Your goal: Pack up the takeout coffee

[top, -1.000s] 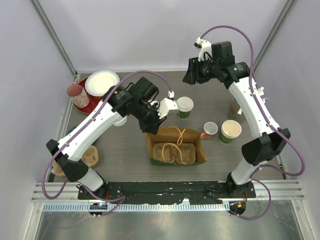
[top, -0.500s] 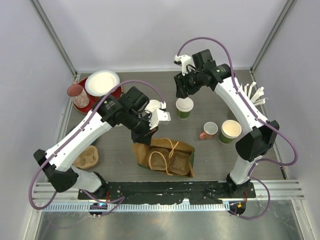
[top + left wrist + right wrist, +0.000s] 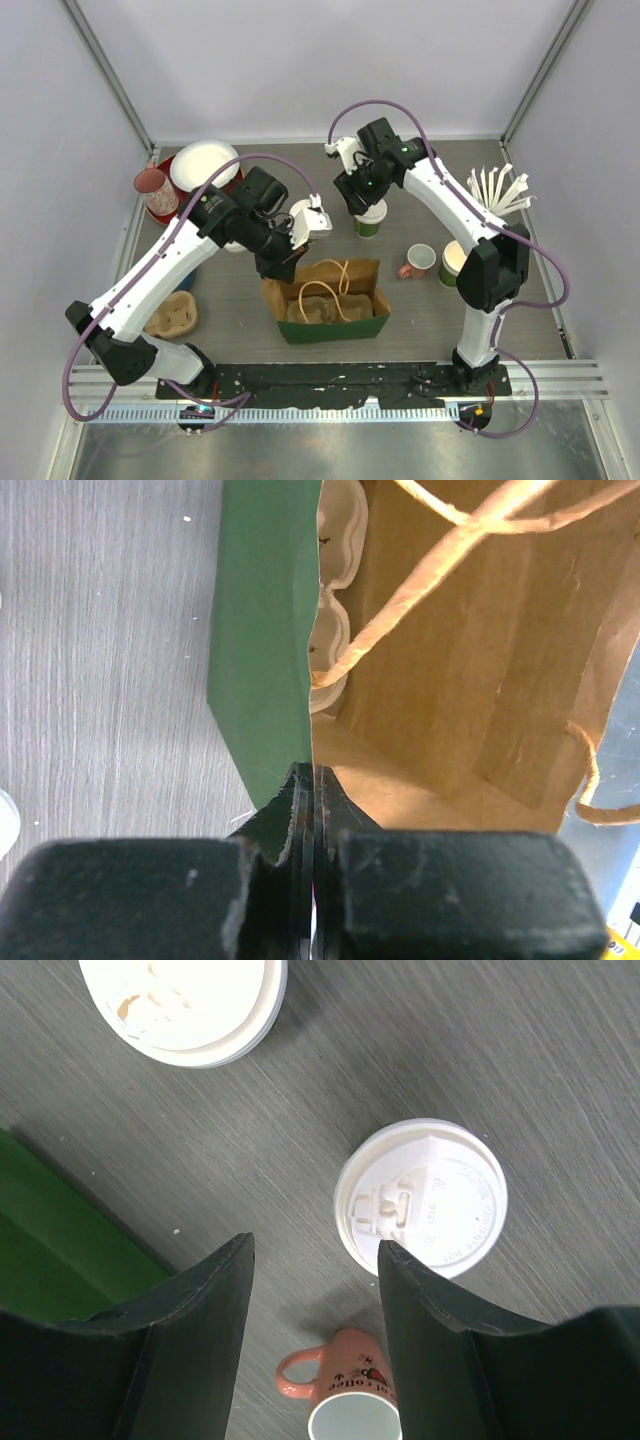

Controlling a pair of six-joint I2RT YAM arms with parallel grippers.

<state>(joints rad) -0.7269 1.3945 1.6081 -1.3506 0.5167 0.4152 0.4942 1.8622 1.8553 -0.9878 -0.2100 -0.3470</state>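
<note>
One takeout coffee, a green cup with a white lid (image 3: 371, 215) (image 3: 422, 1198), stands behind the bag. My right gripper (image 3: 357, 194) (image 3: 315, 1250) hovers over it, open. The lid lies just outside the right finger, not between the jaws. A second white lid (image 3: 180, 1005) shows further left, its cup mostly hidden under my left arm. My left gripper (image 3: 284, 262) (image 3: 313, 775) is shut on the rim of the paper bag (image 3: 330, 327) (image 3: 260, 660), green outside and brown inside. A pale pulp carrier (image 3: 335, 306) (image 3: 338, 540) sits in the bag.
A pink mug (image 3: 418, 260) (image 3: 350, 1400) and a lidless green cup (image 3: 450, 262) stand right of the bag. At back left are a white plate on a red one (image 3: 205, 165) and a pink glass (image 3: 154, 189). White cutlery (image 3: 497, 188) stands at the right, and another pulp carrier (image 3: 170, 314) lies at the left.
My right arm swung left and down over the lidded cup, its jaws a little wider. My left arm shifted the bag and stood it open and upright.
</note>
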